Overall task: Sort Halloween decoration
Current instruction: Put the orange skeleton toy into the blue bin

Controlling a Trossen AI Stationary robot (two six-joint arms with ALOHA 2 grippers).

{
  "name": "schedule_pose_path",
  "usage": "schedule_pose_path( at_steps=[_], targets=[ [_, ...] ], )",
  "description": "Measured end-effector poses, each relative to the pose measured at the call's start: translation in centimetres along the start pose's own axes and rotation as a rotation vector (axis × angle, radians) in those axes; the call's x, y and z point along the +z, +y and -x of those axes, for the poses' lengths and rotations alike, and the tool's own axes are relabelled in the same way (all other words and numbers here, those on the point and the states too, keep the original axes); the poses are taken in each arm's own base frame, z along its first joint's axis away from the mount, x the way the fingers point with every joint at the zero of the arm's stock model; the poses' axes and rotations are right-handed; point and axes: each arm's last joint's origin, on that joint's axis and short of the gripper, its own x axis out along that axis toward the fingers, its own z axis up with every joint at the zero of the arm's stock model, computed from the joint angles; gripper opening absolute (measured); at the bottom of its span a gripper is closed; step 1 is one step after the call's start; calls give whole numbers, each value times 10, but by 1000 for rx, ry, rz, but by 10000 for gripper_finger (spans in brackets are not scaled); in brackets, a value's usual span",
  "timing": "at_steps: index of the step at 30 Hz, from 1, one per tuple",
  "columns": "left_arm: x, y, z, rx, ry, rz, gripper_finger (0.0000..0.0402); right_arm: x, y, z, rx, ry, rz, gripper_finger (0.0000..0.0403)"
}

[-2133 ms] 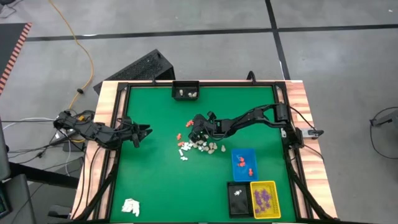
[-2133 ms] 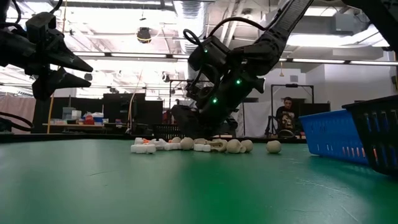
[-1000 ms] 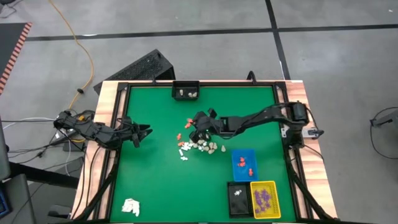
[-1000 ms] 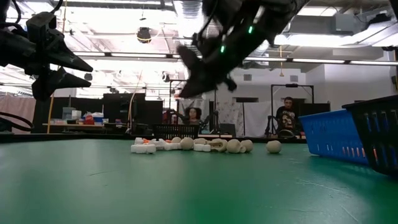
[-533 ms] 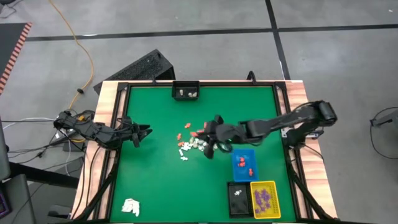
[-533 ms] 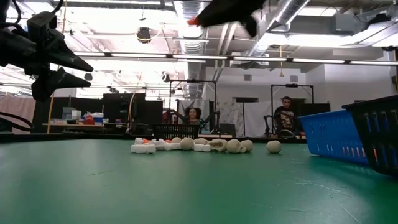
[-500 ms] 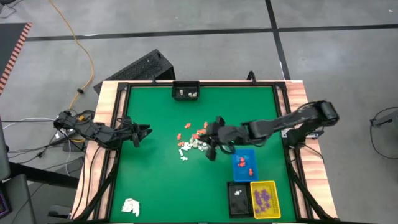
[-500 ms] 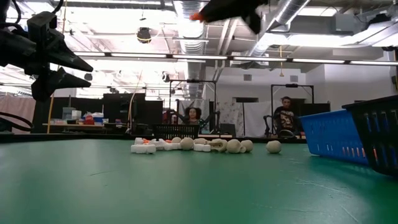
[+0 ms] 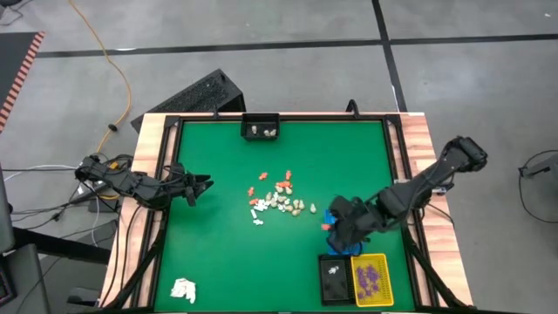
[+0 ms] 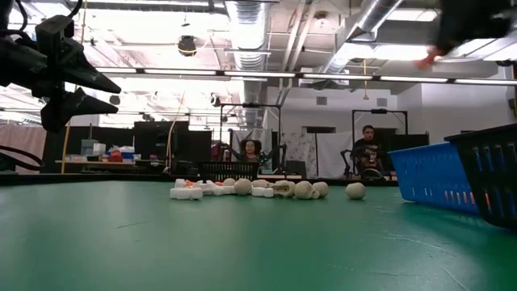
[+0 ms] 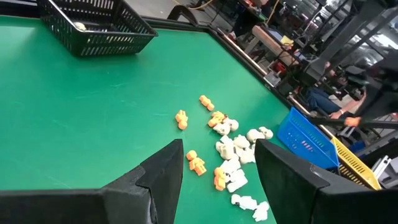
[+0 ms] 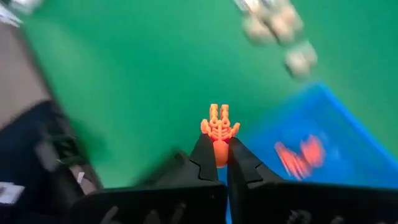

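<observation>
Lower right of the high view, the right end effector (image 9: 330,225) hangs above the blue tray (image 9: 333,213), clamped on an orange figurine (image 12: 219,129). This looks like the carry step; next it needs centring over the tray and letting go. Unsorted pieces (image 9: 277,201) lie mid-frame. At left, the left end effector (image 9: 206,184) waits, fingers apart.

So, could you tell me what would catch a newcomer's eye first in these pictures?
Probably the right gripper, shut on a small orange figurine and held over the edge of the blue tray on the table's right side. Next would be the loose pile of cream, white and orange pieces mid-table on the green mat. The left gripper waits open near the left edge.
</observation>
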Motion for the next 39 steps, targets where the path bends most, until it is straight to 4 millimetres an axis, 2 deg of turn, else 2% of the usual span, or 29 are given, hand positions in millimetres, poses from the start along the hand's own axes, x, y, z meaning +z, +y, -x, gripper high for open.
schedule_pose_path(
  at_steps=[4,8,20,31,39],
  targets=[
    [0,0,0,3,-3,-7,189,-13,-13,-3,-120,59,-99,4],
    [0,0,0,4,-4,-7,189,-16,-25,-10,-210,128,-159,4],
    [0,0,0,3,-2,-4,189,-11,-45,-38,-226,176,-183,9],
    [0,0,0,1,0,-11,189,-13,-46,-39,-232,180,-172,75],
    [0,0,0,1,1,-10,189,-12,-44,-40,-208,177,-137,107]
  ],
)
